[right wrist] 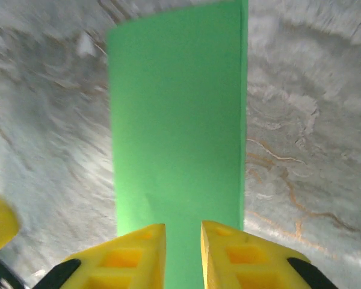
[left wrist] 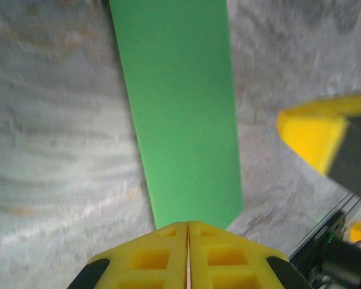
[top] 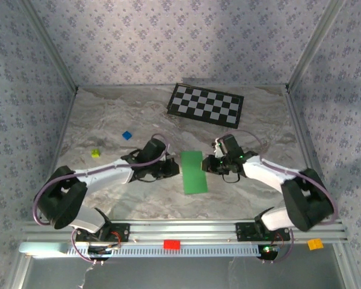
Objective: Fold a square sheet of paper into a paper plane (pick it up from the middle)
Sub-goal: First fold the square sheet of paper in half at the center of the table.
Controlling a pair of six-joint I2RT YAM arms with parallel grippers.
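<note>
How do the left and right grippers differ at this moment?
The left gripper has its jaws pressed shut; the right gripper has its jaws apart, with the green paper visible in the gap. In the top view the left gripper reaches the paper's left edge, the right gripper its right edge. Both are yellow-tipped and point at the paper.

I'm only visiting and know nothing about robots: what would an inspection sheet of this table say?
Surface: marbled tabletop, flat.
Job's things: green paper sheet, a narrow strip, seemingly folded in half, flat at centre.
Clutter: checkerboard at back; blue block and yellow-green block at left; red block and orange block on the front rail.
Grippers: left gripper shut at the strip's edge; right gripper slightly open at the opposite edge.
Cables: purple cables, loose loops on both sides.
Surroundings: floral walls, metal frame.
</note>
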